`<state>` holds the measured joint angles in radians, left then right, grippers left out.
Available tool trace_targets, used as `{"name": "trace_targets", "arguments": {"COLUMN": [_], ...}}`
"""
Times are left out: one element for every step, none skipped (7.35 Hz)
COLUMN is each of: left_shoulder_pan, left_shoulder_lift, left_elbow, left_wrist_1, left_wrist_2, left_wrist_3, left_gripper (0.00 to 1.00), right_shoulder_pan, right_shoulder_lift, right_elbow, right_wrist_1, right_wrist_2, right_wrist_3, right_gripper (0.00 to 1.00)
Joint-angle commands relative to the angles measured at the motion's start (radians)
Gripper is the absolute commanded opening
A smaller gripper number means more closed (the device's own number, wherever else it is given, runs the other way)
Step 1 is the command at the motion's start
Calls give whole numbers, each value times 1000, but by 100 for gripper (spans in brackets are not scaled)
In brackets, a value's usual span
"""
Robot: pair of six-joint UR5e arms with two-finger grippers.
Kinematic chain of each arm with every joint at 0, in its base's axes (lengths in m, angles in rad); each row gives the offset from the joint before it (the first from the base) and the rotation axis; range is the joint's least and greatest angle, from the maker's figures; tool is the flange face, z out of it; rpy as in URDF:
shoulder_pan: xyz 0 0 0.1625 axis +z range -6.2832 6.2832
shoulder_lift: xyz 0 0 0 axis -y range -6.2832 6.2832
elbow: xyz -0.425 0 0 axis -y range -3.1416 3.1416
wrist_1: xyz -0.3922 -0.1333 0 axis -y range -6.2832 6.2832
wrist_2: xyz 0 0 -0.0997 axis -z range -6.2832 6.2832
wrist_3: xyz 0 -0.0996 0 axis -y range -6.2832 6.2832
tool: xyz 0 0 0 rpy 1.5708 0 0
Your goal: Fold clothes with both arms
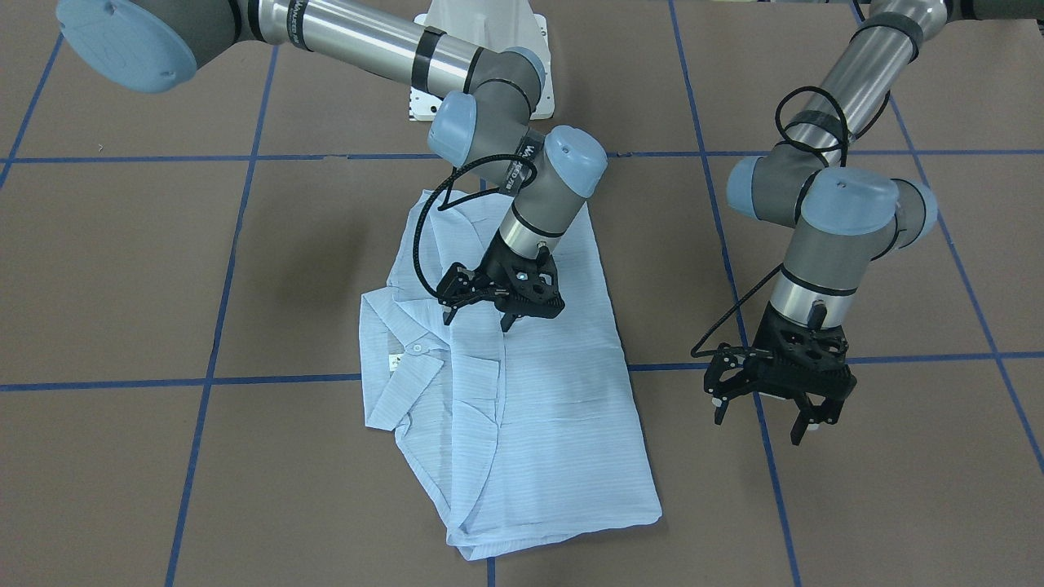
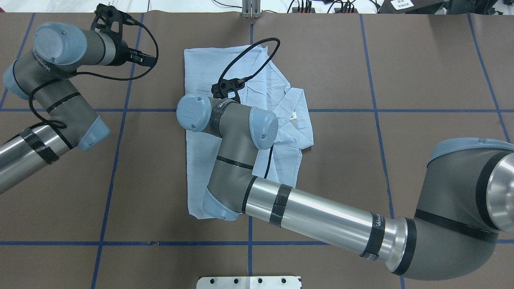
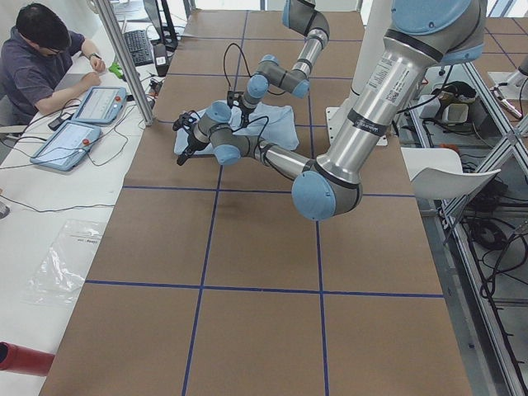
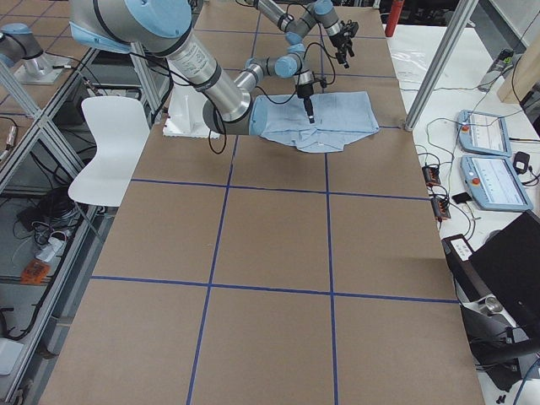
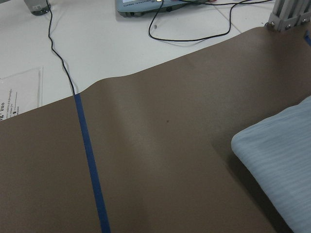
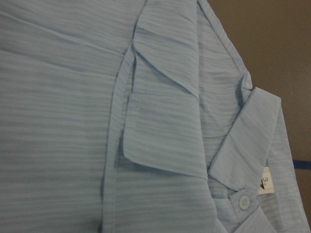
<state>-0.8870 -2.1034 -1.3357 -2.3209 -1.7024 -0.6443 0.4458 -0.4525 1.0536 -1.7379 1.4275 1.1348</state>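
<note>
the light-blue striped shirt point(image 1: 555, 424) is lying folded lengthwise, collar point(image 1: 393, 319) showing; the right arm point(image 1: 359, 37) is hanging over it, the left arm point(image 1: 832, 220) beside

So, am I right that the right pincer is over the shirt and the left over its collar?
Not quite: the left pincer hangs over the table beside the shirt, as the front-facing view shows; the right pincer is over the shirt.

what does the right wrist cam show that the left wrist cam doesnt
Only the right wrist view: the collar, a white button and a small label, close up. Only the left wrist view: a black cable on the white surface beyond the table. Both: the light-blue striped shirt on the brown table, and some blue tape.
</note>
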Motion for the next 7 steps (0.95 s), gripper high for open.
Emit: {"name": "trace_targets", "arguments": {"left_shoulder_pan": [0, 0, 0, 0, 0, 0, 0], "left_shoulder_lift": [0, 0, 0, 0, 0, 0, 0], "left_elbow": [0, 1, 1, 1, 1, 1, 1], "left_wrist_1": [0, 0, 0, 0, 0, 0, 0], "left_wrist_2": [0, 1, 1, 0, 0, 1, 0], "left_wrist_3": [0, 0, 0, 0, 0, 0, 0], "left_gripper": [100, 100, 100, 100, 100, 100, 100], "right_shoulder_pan": [-1, -1, -1, -2, -2, -2, -2], "right_shoulder_lift": [-3, -5, -6, -9, -8, -12, -20], "right_elbow": [0, 0, 0, 0, 0, -1, -1], "right_wrist_1": [6, 6, 6, 6, 8, 18, 43], "right_wrist_2": [1, 1, 1, 1, 1, 1, 1], "right_wrist_3": [3, 2, 2, 3, 3, 3, 3], "right_gripper": [100, 100, 100, 100, 100, 100, 100]}}
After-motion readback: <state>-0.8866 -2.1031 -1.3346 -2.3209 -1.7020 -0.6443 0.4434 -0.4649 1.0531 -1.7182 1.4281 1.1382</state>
